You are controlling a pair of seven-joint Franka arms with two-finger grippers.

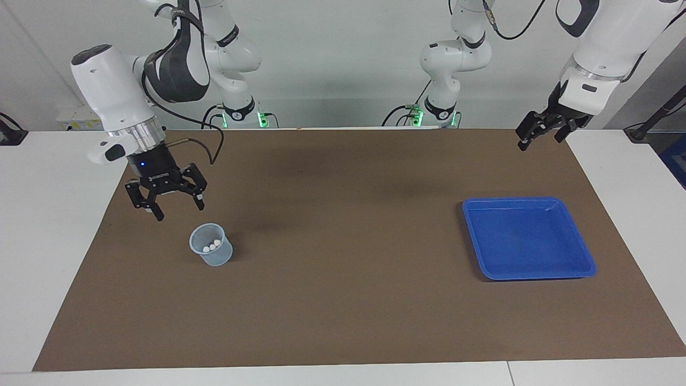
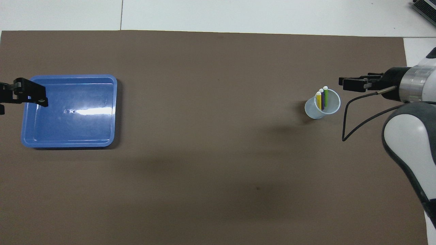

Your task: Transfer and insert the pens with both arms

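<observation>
Three pens stand upright in a translucent cup (image 1: 210, 251) (image 2: 311, 110) toward the right arm's end of the table: yellow (image 2: 318, 99), purple (image 2: 322, 99) and green (image 2: 326, 96). In the facing view only their white caps (image 1: 213, 245) show. My right gripper (image 1: 179, 212) (image 2: 344, 83) hangs open and empty over the brown mat beside the cup, apart from it. My left gripper (image 1: 537, 140) (image 2: 41, 98) waits open and empty, raised over the mat's edge at the left arm's end, by the blue tray.
A blue tray (image 1: 536, 199) (image 2: 114, 109) lies on the brown mat (image 1: 343, 241) toward the left arm's end, with nothing in it. The green-lit bases (image 1: 437, 112) of my two arms stand at the robots' edge of the table.
</observation>
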